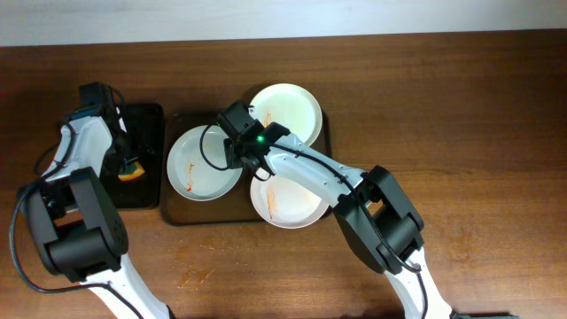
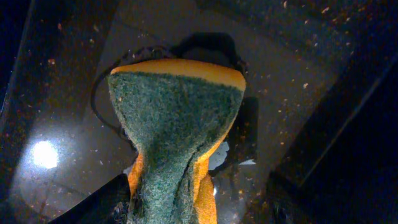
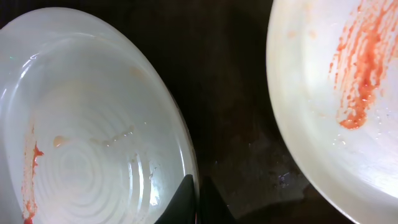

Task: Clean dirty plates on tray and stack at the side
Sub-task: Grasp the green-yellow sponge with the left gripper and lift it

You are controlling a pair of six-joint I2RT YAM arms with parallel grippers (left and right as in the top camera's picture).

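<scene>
Right wrist: our right gripper (image 3: 198, 202), pressed together, grips the rim of the left one of two cropped plates (image 3: 93, 124). Our left gripper (image 2: 186, 205) is open around a sponge (image 2: 174, 118) that hides its fingertips.

My worktop (image 1: 461, 106) is dark brown wood, its far edge running along a pale wall. The dark brown tray (image 1: 199, 213) lies flat on it left of the middle, closer to the far edge than the near one. Just beside that, on its left, lies a narrower black tray (image 1: 146, 190). An orange smear (image 1: 195, 277) marks the bare wood towards my near edge.
</scene>
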